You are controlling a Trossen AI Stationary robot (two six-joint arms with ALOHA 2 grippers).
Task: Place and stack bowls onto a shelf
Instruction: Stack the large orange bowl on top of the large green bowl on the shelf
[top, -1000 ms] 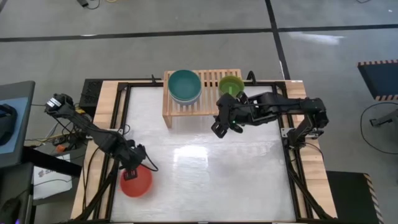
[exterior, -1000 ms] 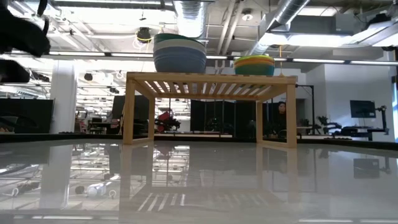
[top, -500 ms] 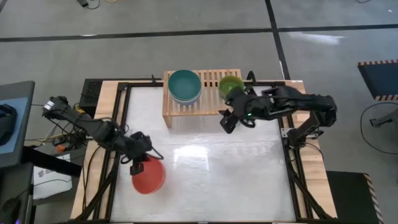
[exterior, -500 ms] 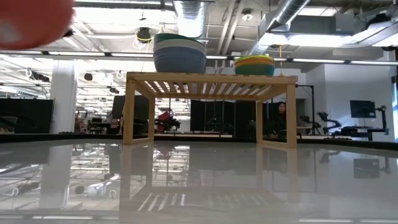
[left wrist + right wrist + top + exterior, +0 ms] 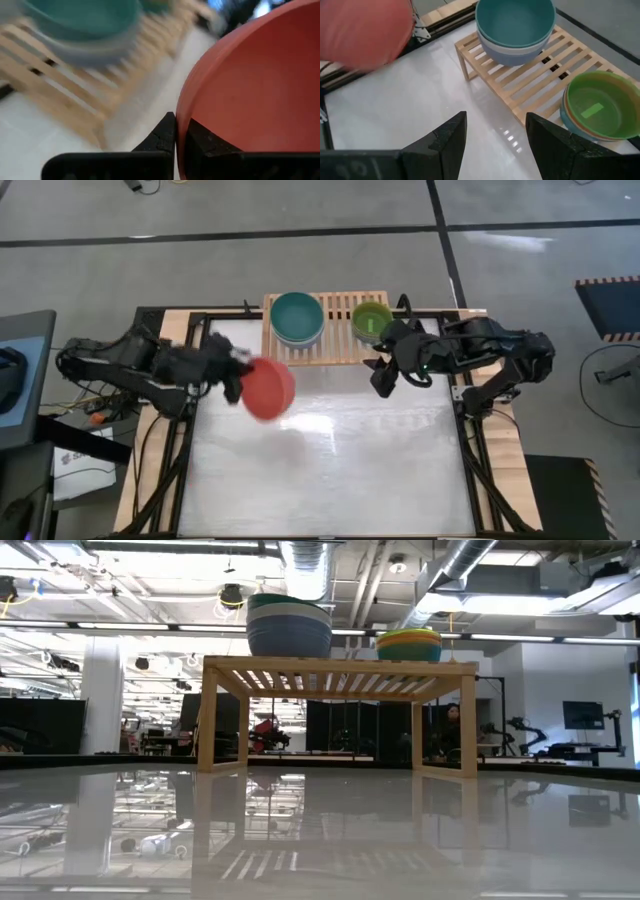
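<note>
My left gripper [image 5: 238,376] is shut on the red-orange bowl [image 5: 268,388] and holds it in the air just near-left of the light-wood shelf [image 5: 340,352]. On the shelf's slats rest a stack topped by a dark teal bowl [image 5: 297,318] and a stack topped by a lime green bowl [image 5: 371,318]. Both stacks also show in the low view, the teal stack [image 5: 289,628] and the green stack [image 5: 408,644]. My right gripper [image 5: 383,380] hangs open in front of the shelf's right end and touches nothing. My left gripper pinches the red-orange bowl's rim [image 5: 181,122], one finger [image 5: 162,137] outside the wall and the other inside. The fingers come from the table's left side. The bowl is lifted clear of the table and tilted.
The white tabletop [image 5: 330,470] lies in front of the shelf with a dark frame and wooden border around it. In the right wrist view the shelf [image 5: 520,82] has bare slats between the teal stack [image 5: 515,20] and the green stack [image 5: 592,107].
My left gripper has carried the red-orange bowl up from the table's near-left corner, toward the far edge and the right, ending beside the shelf's left end; the bowl has gone from low over the table to well clear of it. My right gripper has drawn back a little toward the right edge.
</note>
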